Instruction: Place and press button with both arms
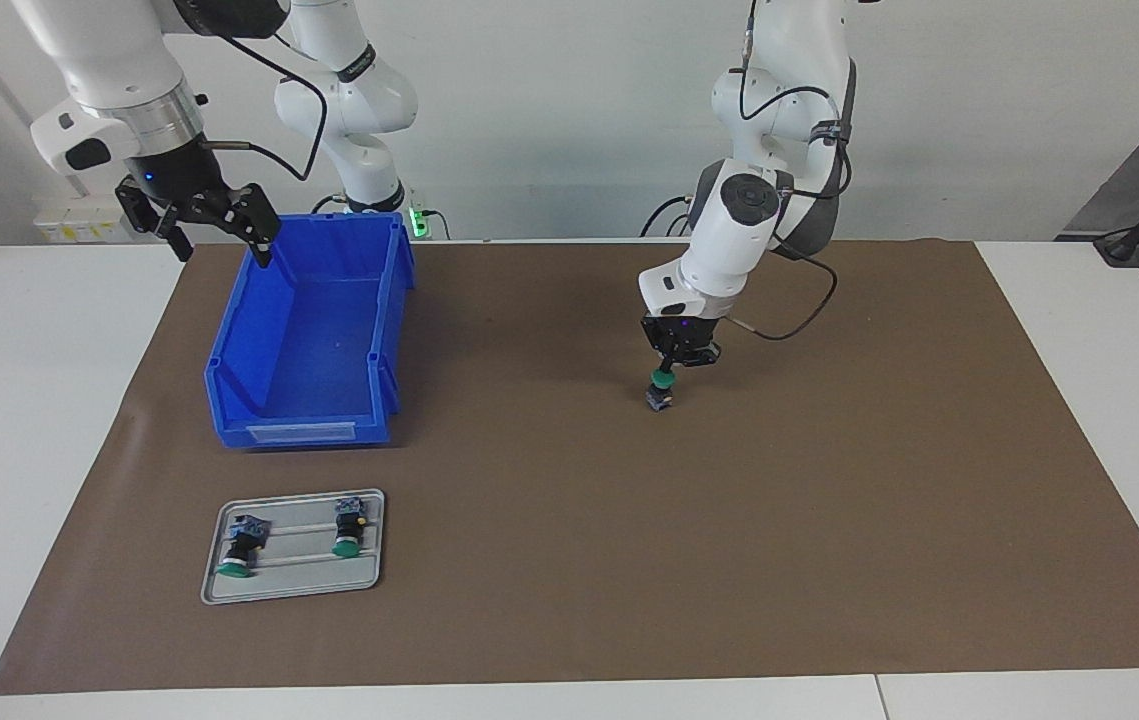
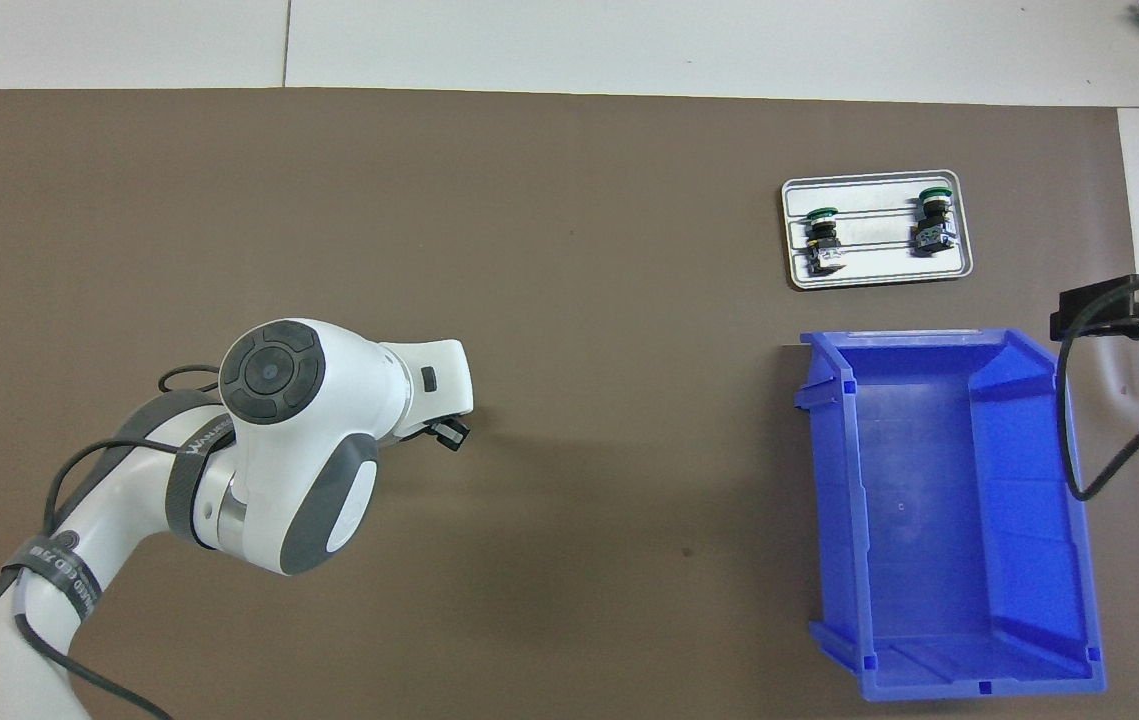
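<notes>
On the brown mat (image 1: 569, 560), the left pincer (image 1: 666, 373) is pressed together, tips touching the upright button (image 1: 660, 392)

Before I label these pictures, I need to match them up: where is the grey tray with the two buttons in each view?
Facing view: the grey tray is low in the picture, just below the blue bin.
Overhead view: the grey tray is high in the picture, just above the blue bin.
Shared landmark: the blue bin, beside the tray, nearer to the robots.
</notes>
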{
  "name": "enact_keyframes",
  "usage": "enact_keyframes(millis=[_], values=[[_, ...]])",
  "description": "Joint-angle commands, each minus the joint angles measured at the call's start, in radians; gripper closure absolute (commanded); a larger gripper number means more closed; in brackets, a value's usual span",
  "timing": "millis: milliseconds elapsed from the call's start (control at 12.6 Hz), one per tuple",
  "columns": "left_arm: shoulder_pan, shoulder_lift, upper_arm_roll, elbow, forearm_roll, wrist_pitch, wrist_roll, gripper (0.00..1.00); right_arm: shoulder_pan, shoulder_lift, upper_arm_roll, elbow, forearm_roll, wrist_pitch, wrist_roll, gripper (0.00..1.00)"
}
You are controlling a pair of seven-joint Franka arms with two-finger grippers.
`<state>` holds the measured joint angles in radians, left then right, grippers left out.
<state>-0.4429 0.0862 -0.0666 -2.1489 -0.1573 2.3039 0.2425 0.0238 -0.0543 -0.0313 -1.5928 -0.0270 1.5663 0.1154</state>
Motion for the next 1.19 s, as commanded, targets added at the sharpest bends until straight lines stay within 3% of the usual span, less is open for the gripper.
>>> enact_keyframes(millis=[0, 476, 872, 951, 1031, 1110], values=[[-0.027, -0.008, 0.016, -0.054, 0.045, 0.054, -0.020, 1.00, -0.010, -0.012, 0.005, -0.013, 0.002, 0.000, 0.006, 0.00], [-0.027, 0.027, 0.016, -0.040, 0.091, 0.046, -0.022, 1.00, -0.010, -0.012, 0.005, -0.013, 0.002, 0.000, 0.006, 0.00], [-0.005, -0.002, 0.019, 0.102, 0.091, -0.110, -0.023, 1.00, -0.010, -0.016, 0.004, -0.013, 0.002, -0.005, 0.006, 0.00], [0.016, -0.008, 0.019, 0.128, 0.091, -0.145, -0.026, 0.71, -0.010, -0.016, 0.004, -0.013, 0.001, -0.003, 0.006, 0.00], [0.045, -0.023, 0.019, 0.130, 0.091, -0.174, -0.022, 0.01, -0.010, -0.018, 0.004, -0.015, 0.002, -0.003, 0.007, 0.00], [0.077, -0.052, 0.019, 0.132, 0.091, -0.226, -0.023, 0.00, -0.010, -0.018, 0.002, -0.018, 0.002, -0.003, 0.009, 0.00]])
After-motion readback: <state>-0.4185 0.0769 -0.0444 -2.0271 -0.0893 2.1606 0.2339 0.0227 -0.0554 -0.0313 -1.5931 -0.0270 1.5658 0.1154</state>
